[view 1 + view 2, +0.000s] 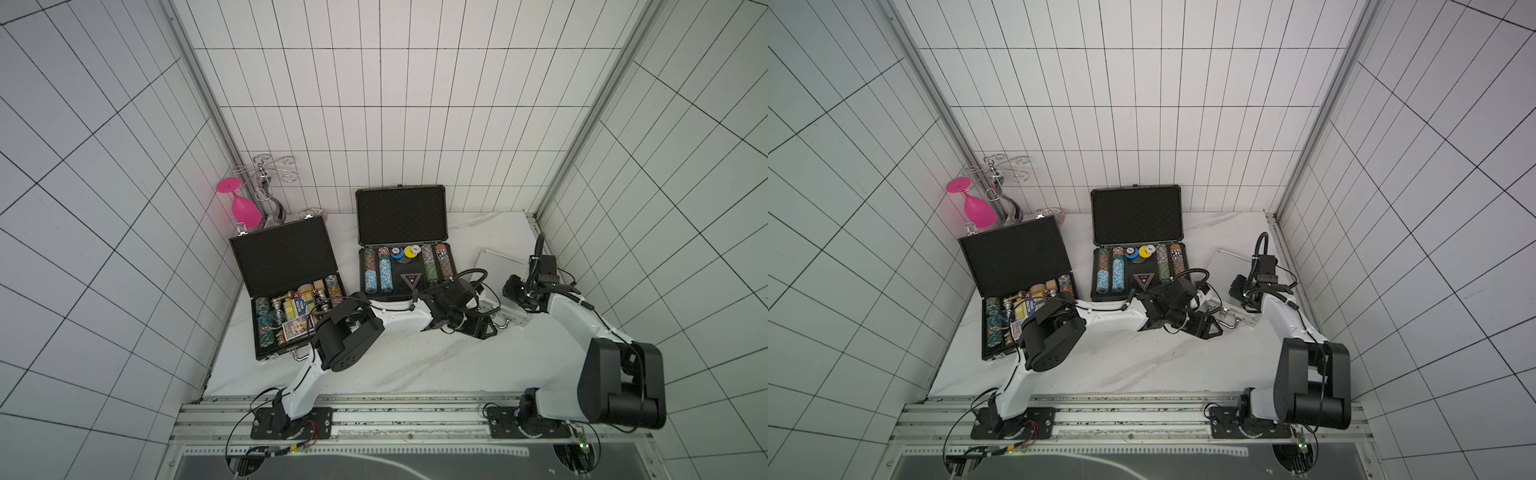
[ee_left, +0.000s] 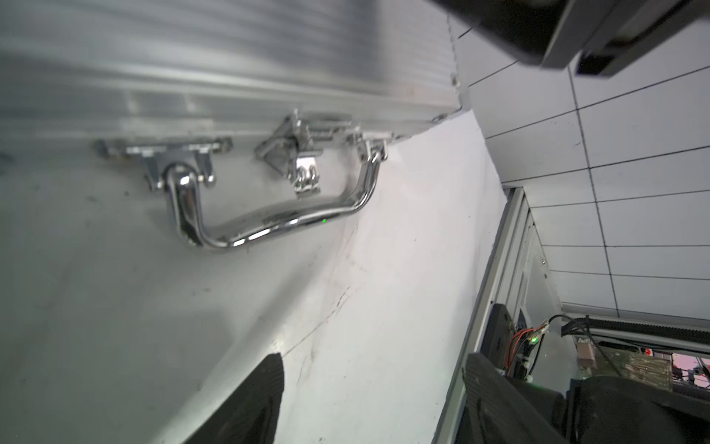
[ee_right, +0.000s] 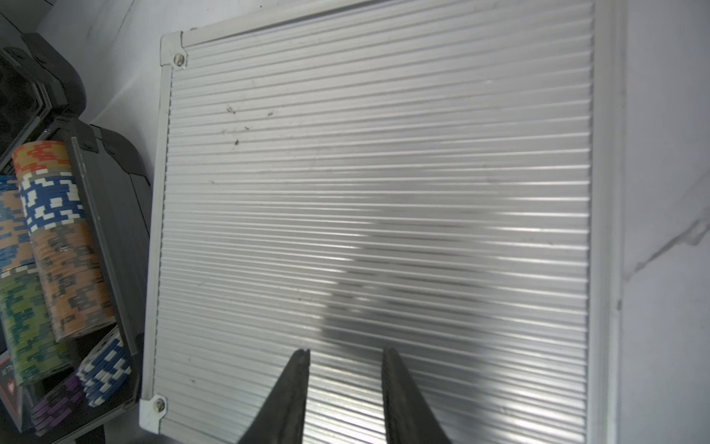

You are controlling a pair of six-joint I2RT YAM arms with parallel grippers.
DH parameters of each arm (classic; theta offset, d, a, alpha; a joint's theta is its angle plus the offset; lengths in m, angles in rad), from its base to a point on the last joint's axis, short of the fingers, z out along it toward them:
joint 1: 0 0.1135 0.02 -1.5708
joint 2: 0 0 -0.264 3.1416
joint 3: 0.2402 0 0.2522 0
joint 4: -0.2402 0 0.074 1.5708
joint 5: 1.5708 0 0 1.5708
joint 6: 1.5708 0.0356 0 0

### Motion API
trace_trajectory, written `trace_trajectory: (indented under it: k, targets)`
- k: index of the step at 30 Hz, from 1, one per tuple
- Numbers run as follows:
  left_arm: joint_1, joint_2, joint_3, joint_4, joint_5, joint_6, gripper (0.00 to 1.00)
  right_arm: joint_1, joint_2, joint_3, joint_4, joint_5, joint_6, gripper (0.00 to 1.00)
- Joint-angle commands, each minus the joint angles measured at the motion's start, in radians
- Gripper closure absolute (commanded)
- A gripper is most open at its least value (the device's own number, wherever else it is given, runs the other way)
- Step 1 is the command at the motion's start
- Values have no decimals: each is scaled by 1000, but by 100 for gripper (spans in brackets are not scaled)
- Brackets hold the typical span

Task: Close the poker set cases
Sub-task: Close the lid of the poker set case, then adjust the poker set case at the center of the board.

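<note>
Nearest, the left gripper (image 2: 372, 369) hovers with fingers spread wide and empty before the chrome handle (image 2: 269, 226) of the small silver case (image 1: 494, 261), which lies shut at the right of the marble table (image 1: 415, 361). Over that case's ribbed lid, the right gripper (image 3: 345, 357) is slightly parted, holding nothing. The flat black case (image 1: 286, 257) at left and the dark grey case (image 1: 401, 216) farther back stand open, chips showing.
</note>
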Motion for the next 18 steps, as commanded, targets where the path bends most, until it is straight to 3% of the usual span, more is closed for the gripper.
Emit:
trace_trajectory:
  k: [1,6,7,18]
  targets:
    - [7,43,57,97,-2,16,21,-13,12,-60,-49,-10,8,66]
    - [8,122,119,124,3,43,14,-23,23,-66,-44,-39,6,67]
    - [9,133,127,131,0,44,4,-24,26,-66,-45,-42,6,67]
    - [9,174,112,244,-52,41,3,-38,11,-60,-51,-49,13,68]
